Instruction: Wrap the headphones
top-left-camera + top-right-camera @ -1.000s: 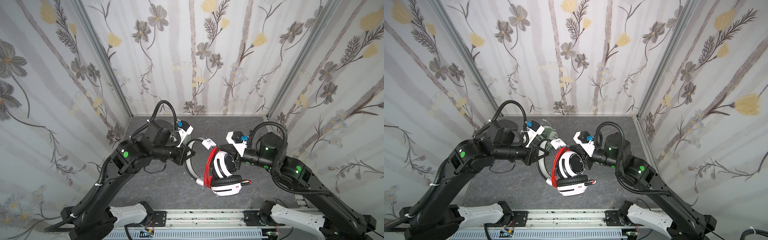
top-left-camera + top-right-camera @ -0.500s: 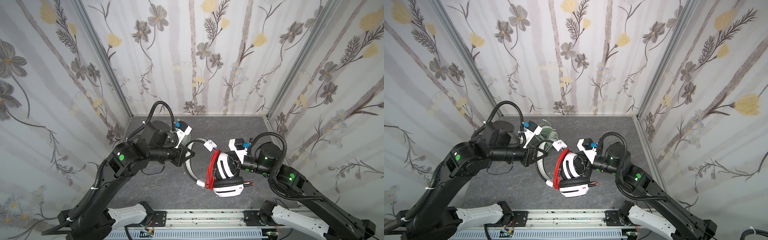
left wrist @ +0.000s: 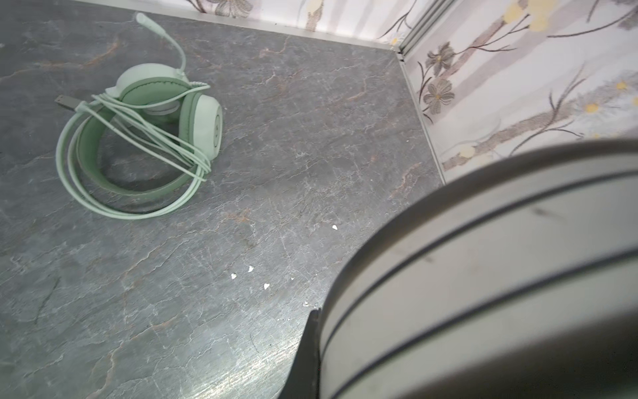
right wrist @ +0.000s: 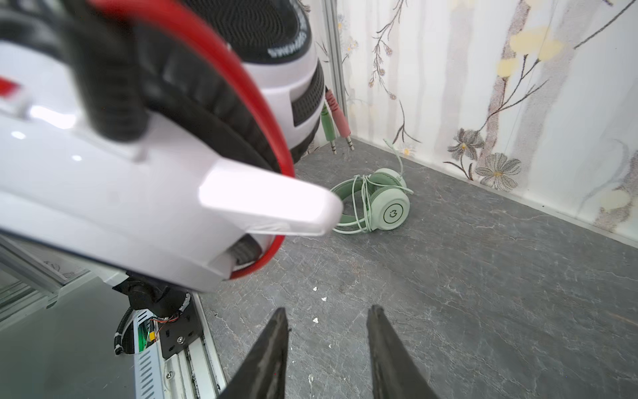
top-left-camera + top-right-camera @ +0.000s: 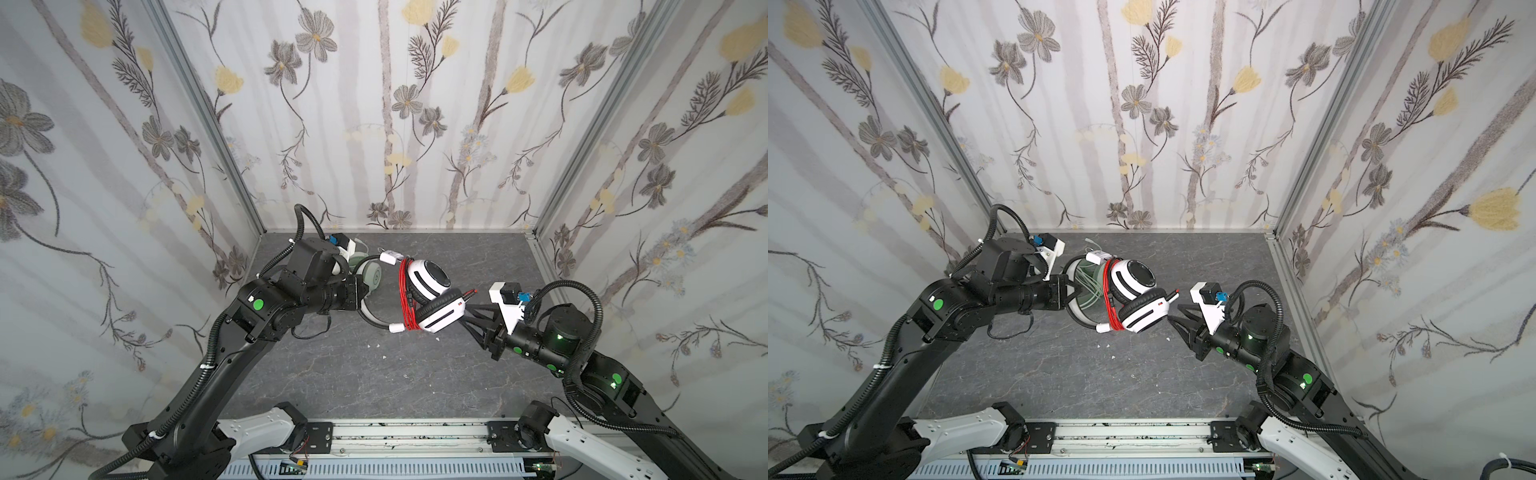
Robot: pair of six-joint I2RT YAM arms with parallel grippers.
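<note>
**Left gripper holds the white headset aloft; right gripper stands open beside it**

The left gripper (image 5: 1070, 291) is clamped tight on the headband (image 3: 483, 276) of the white-and-black headset (image 5: 428, 279). In the left wrist view the band fills the near corner, pressed against a dark finger (image 3: 307, 349). The headset hangs clear of the grey table (image 5: 374, 374), roughly mid-table and towards the back, with its two earcups turned towards the right arm. The red cord (image 5: 405, 299) is wound in several close turns across the headset, next to the earcups. Two jack plugs (image 4: 333, 126), one green and one pink, dangle beside the upper earcup in the right wrist view.

The right gripper (image 4: 328, 311) stands partly open, with a moderate gap between its two black fingers (image 4: 272, 345) and nothing between them. In both top views its tips sit just beside the lower earcup. Whether a tip grazes the white shell cannot be told from these angles. In the right wrist view the earcup looms ahead of the jaws, not inside them.

The mint-green headset (image 3: 203, 124) lies flat on the table near the back wall, behind the left gripper in both top views and apart from both arms. Its pale green cord (image 3: 145, 138) is looped over the band and earcups.
</note>
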